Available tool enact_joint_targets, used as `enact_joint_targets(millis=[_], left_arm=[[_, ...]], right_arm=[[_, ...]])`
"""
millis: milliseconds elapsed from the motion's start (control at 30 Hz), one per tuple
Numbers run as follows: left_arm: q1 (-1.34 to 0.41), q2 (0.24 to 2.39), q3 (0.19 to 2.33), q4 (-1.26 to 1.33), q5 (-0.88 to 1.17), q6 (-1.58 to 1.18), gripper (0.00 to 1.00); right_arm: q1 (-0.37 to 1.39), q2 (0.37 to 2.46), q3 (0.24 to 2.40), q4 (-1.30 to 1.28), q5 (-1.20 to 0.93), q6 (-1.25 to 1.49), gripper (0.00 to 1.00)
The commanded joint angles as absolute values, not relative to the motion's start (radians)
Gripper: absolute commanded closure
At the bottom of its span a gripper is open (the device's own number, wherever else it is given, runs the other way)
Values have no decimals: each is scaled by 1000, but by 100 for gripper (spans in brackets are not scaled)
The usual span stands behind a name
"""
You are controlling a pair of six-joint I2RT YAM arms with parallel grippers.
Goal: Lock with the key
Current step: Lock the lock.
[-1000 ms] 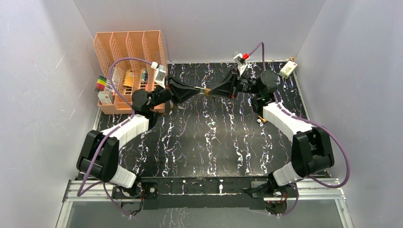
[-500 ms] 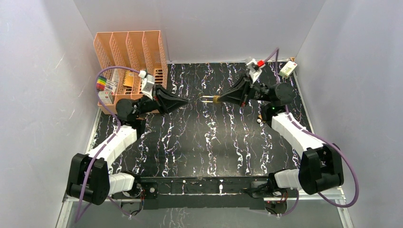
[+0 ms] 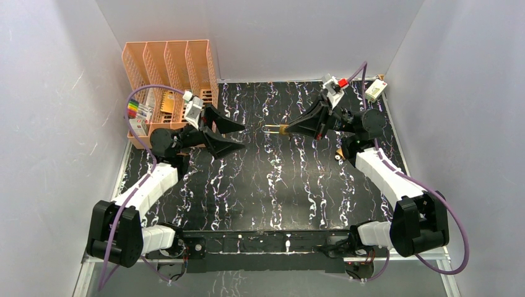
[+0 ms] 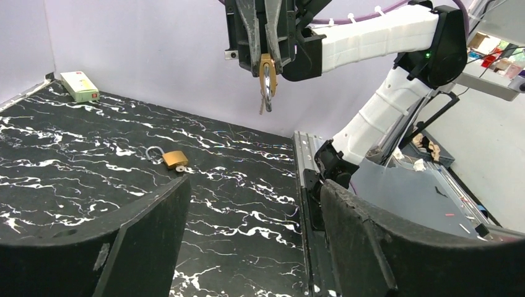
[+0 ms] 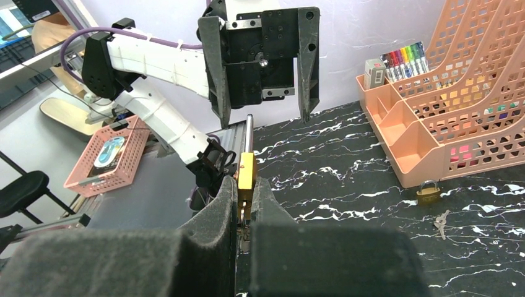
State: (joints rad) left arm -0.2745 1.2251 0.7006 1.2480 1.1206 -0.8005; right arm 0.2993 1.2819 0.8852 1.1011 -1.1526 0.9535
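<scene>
Above the middle of the tabletop (image 3: 247,185), clamped tight in the right tool (image 5: 246,189): a brass padlock (image 4: 267,77), with its shackle pointing toward the left arm. Facing it and well apart, the left tool (image 3: 241,135), spread wide, holding nothing. Down by the orange rack (image 5: 464,93), a key (image 5: 441,219) just beside a second padlock (image 5: 427,193). No telling from these views of any key already in the held lock. Seems to be the stage between steadying the lock and working the key. Next, most likely: bring the left tool back to the held lock and close it there.
</scene>
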Motion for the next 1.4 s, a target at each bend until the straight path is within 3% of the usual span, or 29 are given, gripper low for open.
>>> enact_joint_targets(millis=[0,67,300,1000,1367], left_arm=[[-305,1233,763,1287,1133,-827,22],[-328,1258,779,1287,1119,-834,15],[-405,1330,829,1290,1078,-823,15],[-405,1334,834,1304,1021,-831,41],[-416,1351,841,1317,1008,-841,42]], right_arm=[[312,1271,916,1118,-1136,932,100],[324,1274,925,1091,-1135,909,100],[351,1270,922,1039,-1121,868,100],[355,1269,907,1000,-1118,830,100],[357,1276,905,993,-1120,823,100]])
